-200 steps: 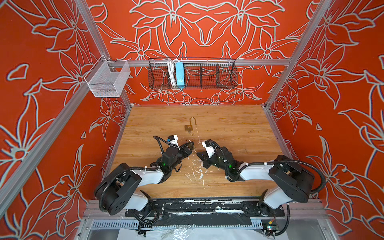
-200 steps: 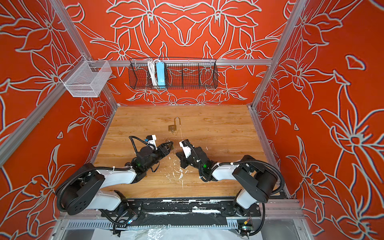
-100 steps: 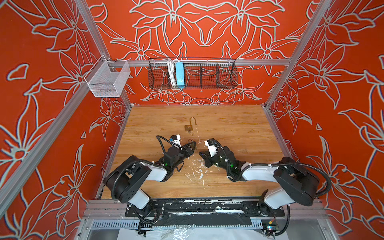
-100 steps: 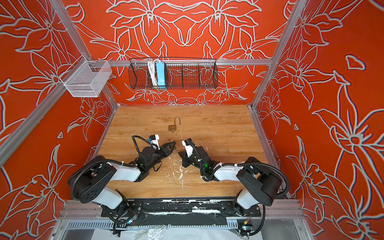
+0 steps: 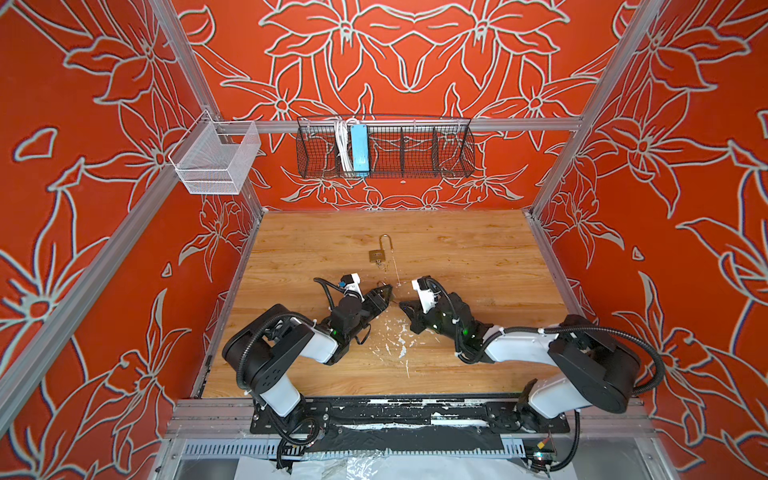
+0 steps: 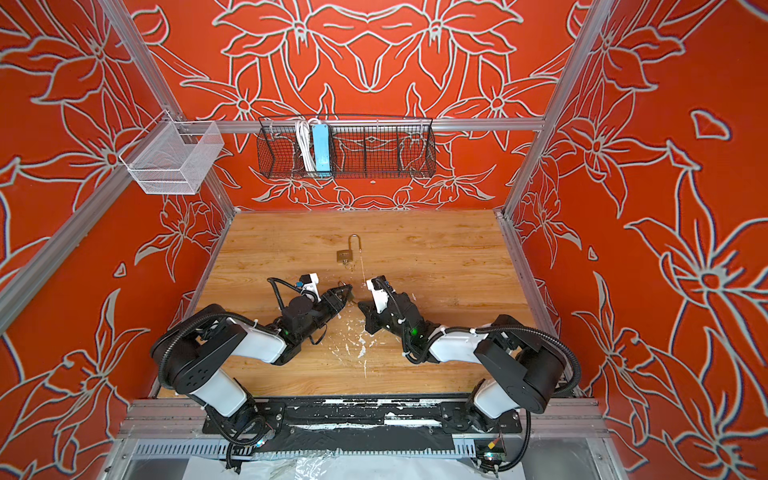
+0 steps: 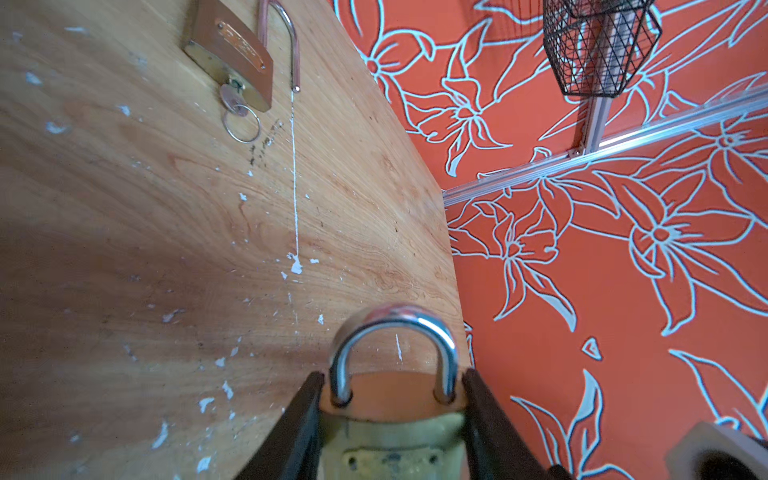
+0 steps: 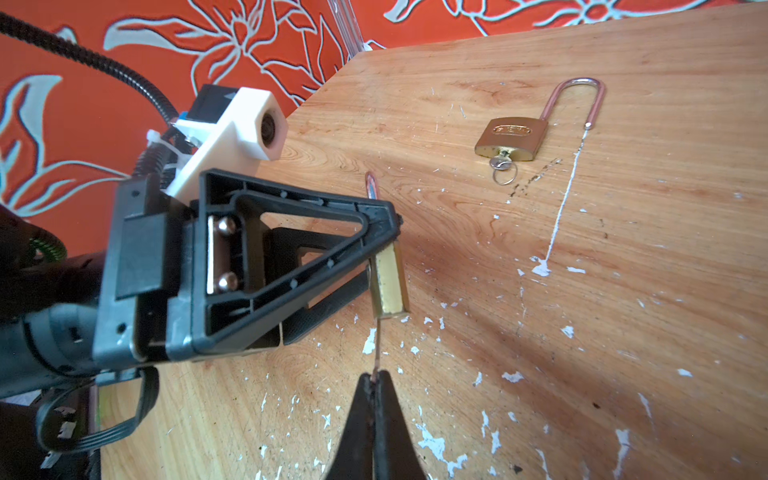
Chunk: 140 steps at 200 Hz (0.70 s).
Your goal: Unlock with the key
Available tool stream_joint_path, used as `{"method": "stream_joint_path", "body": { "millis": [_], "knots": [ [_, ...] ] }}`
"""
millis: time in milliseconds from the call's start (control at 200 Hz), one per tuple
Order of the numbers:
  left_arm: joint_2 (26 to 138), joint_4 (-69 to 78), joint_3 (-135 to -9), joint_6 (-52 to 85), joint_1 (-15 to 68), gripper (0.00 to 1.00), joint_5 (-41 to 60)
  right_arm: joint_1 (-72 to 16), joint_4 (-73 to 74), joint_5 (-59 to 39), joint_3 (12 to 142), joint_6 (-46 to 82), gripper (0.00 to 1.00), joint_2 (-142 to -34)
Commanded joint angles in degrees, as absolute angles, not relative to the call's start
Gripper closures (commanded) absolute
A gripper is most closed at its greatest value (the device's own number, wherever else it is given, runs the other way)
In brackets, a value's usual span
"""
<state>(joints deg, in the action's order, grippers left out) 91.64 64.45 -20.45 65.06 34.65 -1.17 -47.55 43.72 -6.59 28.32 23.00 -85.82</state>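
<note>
No text can be read; the embossed plate on the long-shackle padlock is blurred.

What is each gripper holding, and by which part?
Left gripper: short-shackled brass padlock, by its body's sides. Right gripper: thin metal key, by one end.

Built of white shells on the long links of the left arm and right arm, with rounded black housings at the joints. Routes a black corrugated hose along each arm, pinned by white cable ties. Glows with a small green light near each wrist. Carries a blocky white camera mount above black fingers shaped as open triangles, fastened with two coppery screw heads.
</note>
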Motion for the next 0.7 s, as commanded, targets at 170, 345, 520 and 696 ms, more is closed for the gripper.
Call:
{"method": "stream_joint_path", "body": {
  "millis": [170,345,520,696],
  "knots": [
    [74.1,42.7,-23.4,71.9,35.7,1.0,-4.1,-47.6,51.8,-3.5,25.3,22.3,1.0,-84.2],
    [66.0,29.3,-24.8,70.5,35.6,1.0,-11.8,-47.6,56.5,-5.1,21.5,20.6,1.0,-79.4],
    [65.1,36.9,-21.2,70.0,35.0,1.0,-11.3,-48.3,54.5,-2.4,19.8,22.3,1.0,-70.4],
    [61.9,30.6,-22.3,72.2,34.7,1.0,-11.9,-52.9,53.6,6.8,19.0,24.5,1.0,-69.0]
  ]
}}
